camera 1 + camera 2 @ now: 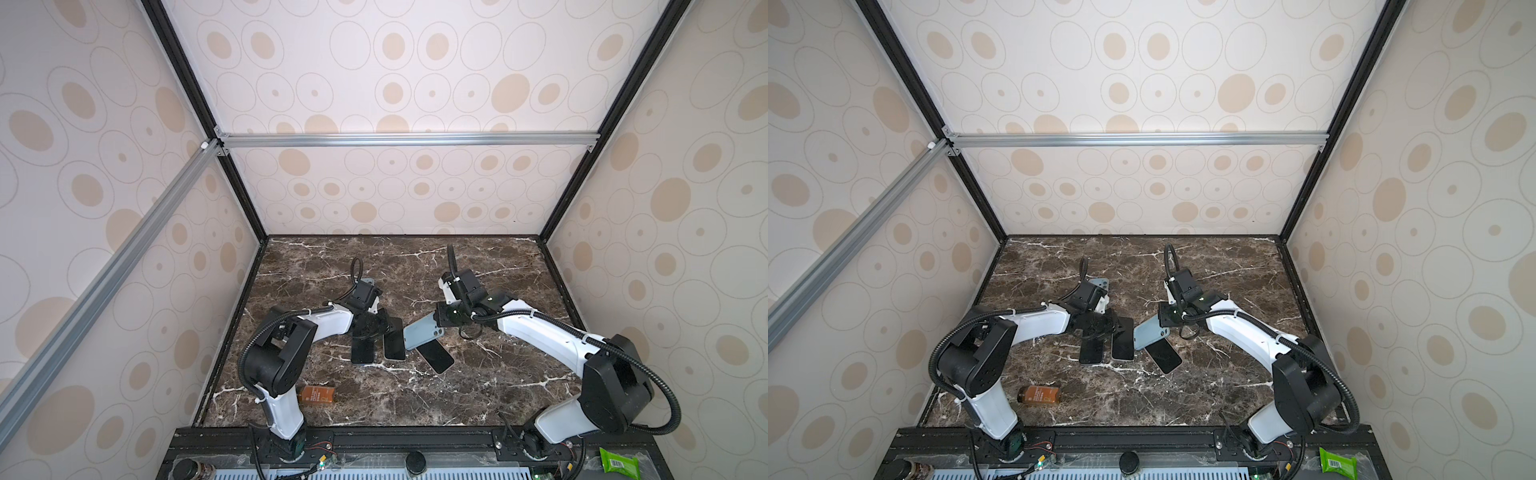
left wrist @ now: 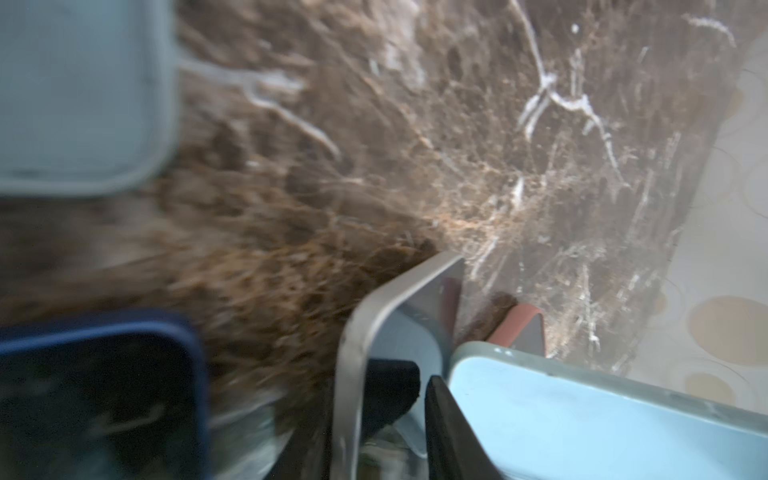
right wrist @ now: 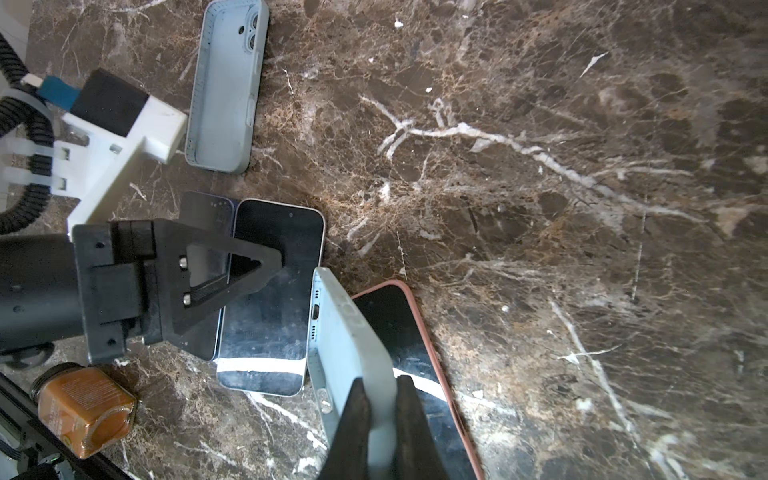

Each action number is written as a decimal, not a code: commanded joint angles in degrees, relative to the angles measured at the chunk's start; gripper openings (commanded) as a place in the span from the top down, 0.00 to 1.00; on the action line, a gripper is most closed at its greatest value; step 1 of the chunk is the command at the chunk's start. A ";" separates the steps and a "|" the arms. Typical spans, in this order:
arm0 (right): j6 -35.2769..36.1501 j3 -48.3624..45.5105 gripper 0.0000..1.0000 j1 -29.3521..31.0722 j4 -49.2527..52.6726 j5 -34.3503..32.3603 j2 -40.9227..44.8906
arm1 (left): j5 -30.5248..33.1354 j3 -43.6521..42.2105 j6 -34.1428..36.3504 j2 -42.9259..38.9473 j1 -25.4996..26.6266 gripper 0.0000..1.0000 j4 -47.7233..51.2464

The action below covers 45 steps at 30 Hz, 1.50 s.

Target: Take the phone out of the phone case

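Right gripper [image 3: 381, 384] is closed on the camera end of the light blue case [image 3: 353, 332]. It holds the case tilted off the worktop [image 1: 498, 374], near the table's middle. The case's low end hangs over a salmon-cased phone [image 3: 399, 328] lying screen-up.

Left gripper [image 3: 270, 259] hovers low over a silver-rimmed phone [image 3: 266, 316], which lies flat beside a dark phone [image 1: 362, 351]. Its jaws are partly open; cannot tell whether they touch the glass.

An empty grey case [image 3: 224, 95] lies toward the back edge. A brown bottle [image 1: 318, 395] lies near the front-left corner.

Risks:
- The pinch is on a thin soft wall. A twist could let the case slip and drop onto the salmon-cased phone.
- If a phone sits inside, the tilt could let it slide out.
- The left gripper is close to 2 phones, so a sideways move could shove either one.

Hidden or unclear:
- The case's open face is turned away in every view, so whether it is full or empty is unknown.
- The left wrist view is blurred and shows only corners.
- The dark phone is partly covered by the left gripper.
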<state>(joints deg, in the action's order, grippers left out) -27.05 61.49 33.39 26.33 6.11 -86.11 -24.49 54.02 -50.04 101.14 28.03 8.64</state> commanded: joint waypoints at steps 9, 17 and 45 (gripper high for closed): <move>4.50 2.59 1.00 0.23 2.64 -1.09 8.61 | 5.73 3.47 4.20 -6.87 -0.69 0.63 8.36; 20.39 0.99 1.00 -0.29 6.80 1.64 22.18 | 10.60 5.88 25.75 -24.31 4.78 0.68 3.42; 27.69 15.95 1.00 -0.97 24.52 21.17 16.10 | 4.87 4.07 51.53 -28.53 20.75 0.82 2.85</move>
<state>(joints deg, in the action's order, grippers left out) -0.56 76.07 32.58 49.39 26.33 -69.93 -18.81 56.86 -0.58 72.16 48.36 10.00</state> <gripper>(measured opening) 0.105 0.207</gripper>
